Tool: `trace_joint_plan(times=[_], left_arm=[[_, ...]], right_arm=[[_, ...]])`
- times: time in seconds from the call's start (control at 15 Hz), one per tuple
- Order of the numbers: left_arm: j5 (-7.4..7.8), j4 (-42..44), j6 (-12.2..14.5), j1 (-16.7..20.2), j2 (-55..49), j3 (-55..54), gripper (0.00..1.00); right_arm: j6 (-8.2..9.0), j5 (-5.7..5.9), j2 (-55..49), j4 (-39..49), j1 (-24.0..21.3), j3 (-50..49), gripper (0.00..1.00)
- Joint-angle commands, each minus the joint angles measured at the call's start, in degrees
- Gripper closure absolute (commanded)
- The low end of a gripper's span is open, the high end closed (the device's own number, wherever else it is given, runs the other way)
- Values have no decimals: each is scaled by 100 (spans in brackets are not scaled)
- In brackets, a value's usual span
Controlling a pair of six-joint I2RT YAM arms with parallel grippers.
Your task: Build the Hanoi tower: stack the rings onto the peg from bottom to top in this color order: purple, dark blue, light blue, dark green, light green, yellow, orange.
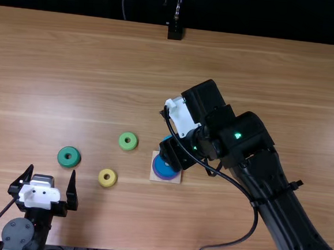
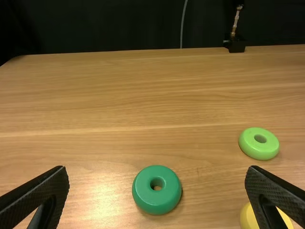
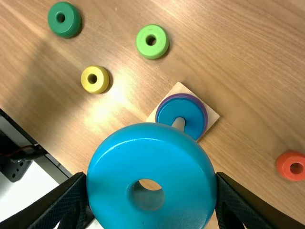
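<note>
The right claw [image 1: 170,142] is closed around the light blue ring [image 3: 152,162]. Below this claw, the wooden base [image 3: 212,117] carries the purple ring [image 3: 205,112], with the dark blue ring [image 3: 190,109] over it on the peg [image 3: 178,124]. The left claw [image 1: 52,175] stands wide and empty. Ahead of it lies the dark green ring [image 1: 68,157]; the yellow ring [image 1: 107,178] and light green ring [image 1: 128,141] lie to its right.
</note>
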Motion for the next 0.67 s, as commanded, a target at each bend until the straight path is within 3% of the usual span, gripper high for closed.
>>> trace_joint_plan(times=[0.0, 0.6], left_arm=[[-36, -67, -42, -1, -67, -312, 0], [-36, -67, -42, -1, -67, -312, 0]], right_arm=[[19, -70, -83, 16, 51, -58, 100], [-3, -80, 172, 27, 25, -67, 100]])
